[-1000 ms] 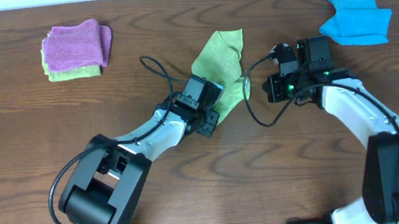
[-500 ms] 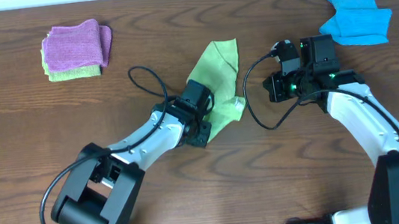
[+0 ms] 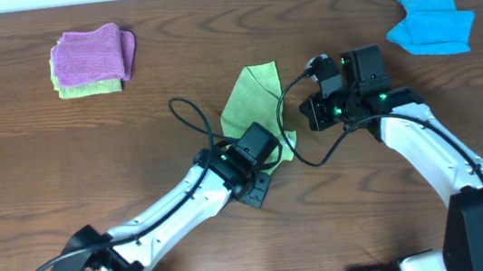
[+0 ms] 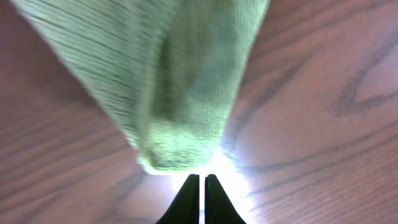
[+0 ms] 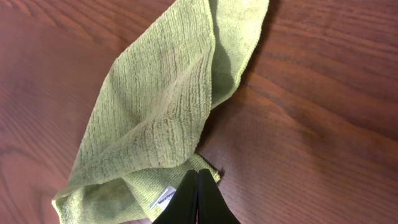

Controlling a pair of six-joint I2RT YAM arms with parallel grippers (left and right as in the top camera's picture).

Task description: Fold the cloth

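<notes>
The lime-green cloth (image 3: pixel 251 102) lies crumpled in a long, loosely doubled shape at the table's middle. My left gripper (image 3: pixel 270 143) is at its near end. In the left wrist view the fingers (image 4: pixel 199 179) are shut, and the cloth's rounded, blurred end (image 4: pixel 180 149) sits just ahead of the tips with nothing seen between them. My right gripper (image 3: pixel 305 117) is at the cloth's near right corner. In the right wrist view it (image 5: pixel 198 173) is shut above that corner of the cloth (image 5: pixel 149 112), beside the white tag (image 5: pixel 163 197).
A purple cloth (image 3: pixel 91 54) is stacked on a green one (image 3: pixel 88 86) at the back left. A bright blue cloth (image 3: pixel 429 16) lies at the back right. A black cable (image 3: pixel 187 119) loops out to the left of my left wrist.
The cloth has slid left and toward the front, and its far tip has pulled in. Both grippers moved with it, the right one leftward and the left one toward the front.
</notes>
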